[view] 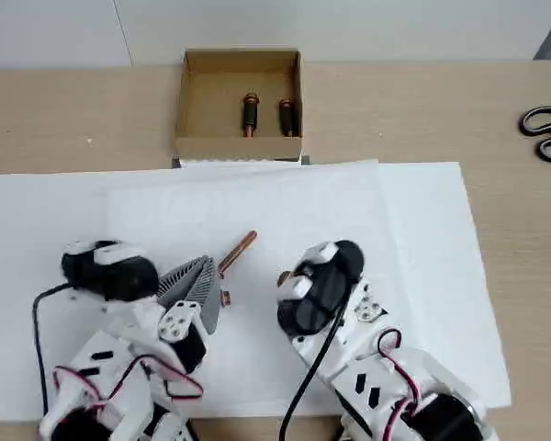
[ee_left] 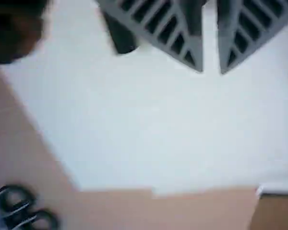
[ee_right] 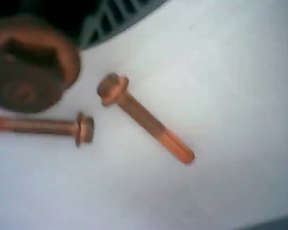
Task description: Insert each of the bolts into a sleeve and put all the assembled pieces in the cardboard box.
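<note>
Two assembled pieces (view: 250,114) in cardboard box (view: 191,101), two loose bolts (ee_right: 144,117) outside.

black scissors (view: 546,131) lie at the far right on the wooden table (view: 73,119); a white paper sheet (view: 349,220) covers its near middle.
</note>
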Motion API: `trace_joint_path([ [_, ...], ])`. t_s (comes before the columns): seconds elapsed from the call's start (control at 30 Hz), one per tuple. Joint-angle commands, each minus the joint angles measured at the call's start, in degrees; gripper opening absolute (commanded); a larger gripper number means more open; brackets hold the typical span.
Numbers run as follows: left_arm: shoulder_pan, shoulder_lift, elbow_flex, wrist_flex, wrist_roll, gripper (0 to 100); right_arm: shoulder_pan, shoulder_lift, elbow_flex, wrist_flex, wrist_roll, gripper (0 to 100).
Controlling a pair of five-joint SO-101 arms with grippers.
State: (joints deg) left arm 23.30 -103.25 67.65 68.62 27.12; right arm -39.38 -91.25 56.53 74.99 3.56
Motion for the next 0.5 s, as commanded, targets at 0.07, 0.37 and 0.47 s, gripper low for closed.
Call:
trace_joint_path([
  [0.07,-5.45,-0.09,6.73,-2.55,-6.51,1,5.93,-0.04,-1.32,5.05,-5.10,0.3],
  [0.37,-16.18,-0.44,23.87,-7.56,-7.82,1,9.19,8.13,-5.98,0.04,-12.31,0.3],
  [0.47,-16.35,-0.44,25.63,-7.91,-7.91,1,9.10,21.05,-16.79,-2.24,-15.65,0.3],
])
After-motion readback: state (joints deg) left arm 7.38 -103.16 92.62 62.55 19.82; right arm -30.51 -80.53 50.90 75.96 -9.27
